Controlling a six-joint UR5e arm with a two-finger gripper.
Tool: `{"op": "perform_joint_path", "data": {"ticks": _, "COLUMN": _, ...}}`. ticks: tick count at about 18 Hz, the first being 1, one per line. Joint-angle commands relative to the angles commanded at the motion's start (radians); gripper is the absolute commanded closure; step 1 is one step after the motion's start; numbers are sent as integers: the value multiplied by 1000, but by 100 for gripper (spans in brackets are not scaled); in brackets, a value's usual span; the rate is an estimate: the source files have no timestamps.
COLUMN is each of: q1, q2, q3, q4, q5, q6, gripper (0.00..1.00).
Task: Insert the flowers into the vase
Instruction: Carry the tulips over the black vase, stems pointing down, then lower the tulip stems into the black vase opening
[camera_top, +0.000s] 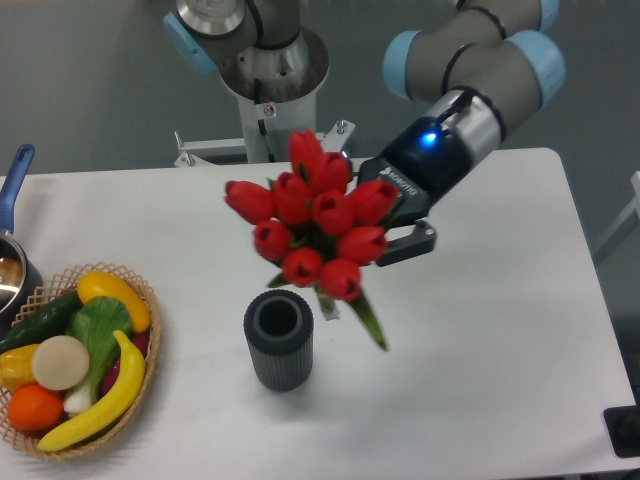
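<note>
While the claw (385, 225) clasps ten flowers (312, 222), one vase (279, 339) stands below.

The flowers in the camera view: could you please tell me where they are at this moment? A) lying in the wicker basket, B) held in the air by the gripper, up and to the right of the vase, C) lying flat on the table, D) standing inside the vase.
B: the flowers hang clear of the table in the gripper, and the mouth of the vase below them is empty.
</note>
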Motion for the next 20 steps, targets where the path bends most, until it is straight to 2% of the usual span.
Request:
{"op": "perform_joint_path", "data": {"ticks": 10, "q1": -3, "q2": 2, "q3": -66, "q4": 0, "q5": -26, "q6": 6, "gripper": 65}}
{"op": "perform_joint_path", "data": {"ticks": 20, "q1": -18, "q2": -18, "q3": -83, "q4": 0, "q5": -25, "q6": 52, "gripper": 64}}
